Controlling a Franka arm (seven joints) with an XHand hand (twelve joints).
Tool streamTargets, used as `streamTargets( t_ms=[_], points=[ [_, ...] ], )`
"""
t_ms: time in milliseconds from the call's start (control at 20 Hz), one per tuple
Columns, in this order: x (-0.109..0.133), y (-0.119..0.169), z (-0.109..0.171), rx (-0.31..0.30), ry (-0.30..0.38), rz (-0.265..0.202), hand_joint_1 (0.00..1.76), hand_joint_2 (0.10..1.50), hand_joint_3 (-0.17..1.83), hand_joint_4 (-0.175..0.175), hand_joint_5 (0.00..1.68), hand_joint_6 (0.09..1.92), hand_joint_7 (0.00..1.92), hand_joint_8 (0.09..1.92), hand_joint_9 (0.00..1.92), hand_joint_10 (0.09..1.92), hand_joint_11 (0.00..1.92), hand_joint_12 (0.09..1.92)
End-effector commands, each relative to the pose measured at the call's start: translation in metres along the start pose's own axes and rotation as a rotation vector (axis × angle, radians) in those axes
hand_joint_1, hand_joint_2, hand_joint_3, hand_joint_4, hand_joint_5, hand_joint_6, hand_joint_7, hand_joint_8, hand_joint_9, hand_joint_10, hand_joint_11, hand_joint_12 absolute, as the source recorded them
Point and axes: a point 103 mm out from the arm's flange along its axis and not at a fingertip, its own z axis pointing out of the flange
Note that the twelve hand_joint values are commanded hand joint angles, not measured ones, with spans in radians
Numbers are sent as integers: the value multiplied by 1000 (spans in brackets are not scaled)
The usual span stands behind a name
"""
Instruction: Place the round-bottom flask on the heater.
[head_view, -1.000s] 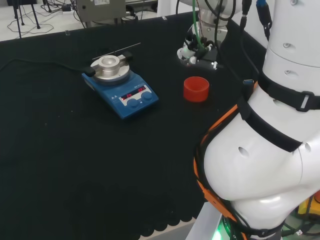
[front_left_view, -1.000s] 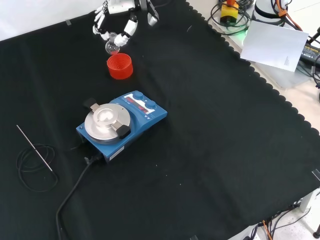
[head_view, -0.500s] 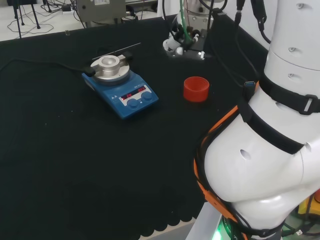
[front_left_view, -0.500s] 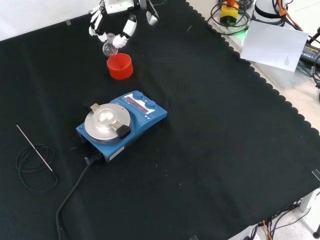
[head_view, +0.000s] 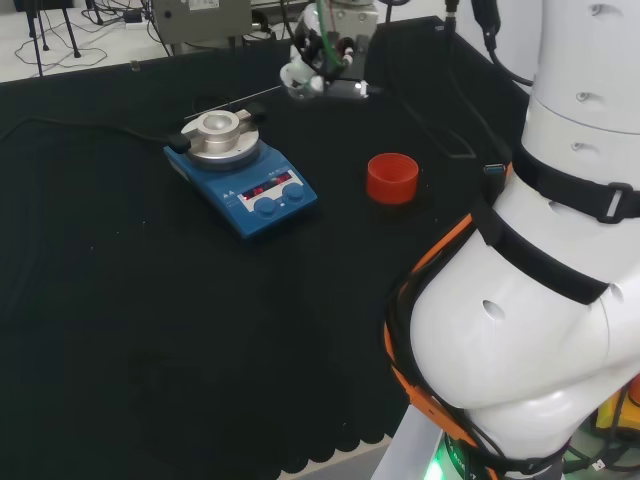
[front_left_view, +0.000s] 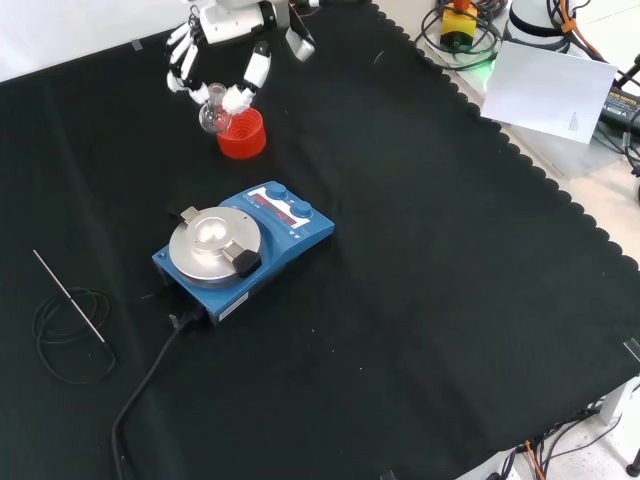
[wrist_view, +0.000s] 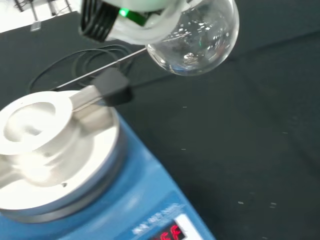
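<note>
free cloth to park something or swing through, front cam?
Widest bare cloth lies right of the heater, out to the scalloped edge, and below it. Left of it lie the cable coil and probe. Crowded at top: robot hand with flask beside the red stand.

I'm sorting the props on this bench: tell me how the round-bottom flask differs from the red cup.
The round-bottom flask is clear glass with a round belly; the red cup is opaque and straight-sided. The flask hangs above the cloth, pinched in the hand; the cup stands on the cloth untouched. Both look empty.
</note>
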Motion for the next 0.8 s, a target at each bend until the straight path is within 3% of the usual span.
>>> streamTargets(
  t_ms=[50, 800],
  points=[
    [51, 3, 9, 47, -29, -79, 1054, 738, 721, 175, 1045, 1094, 551, 587, 726, 568, 345, 1298],
    [124, 29, 30, 106, -77, -178, 1059, 724, 738, 175, 1056, 1083, 547, 589, 721, 568, 342, 1298]
  ],
)
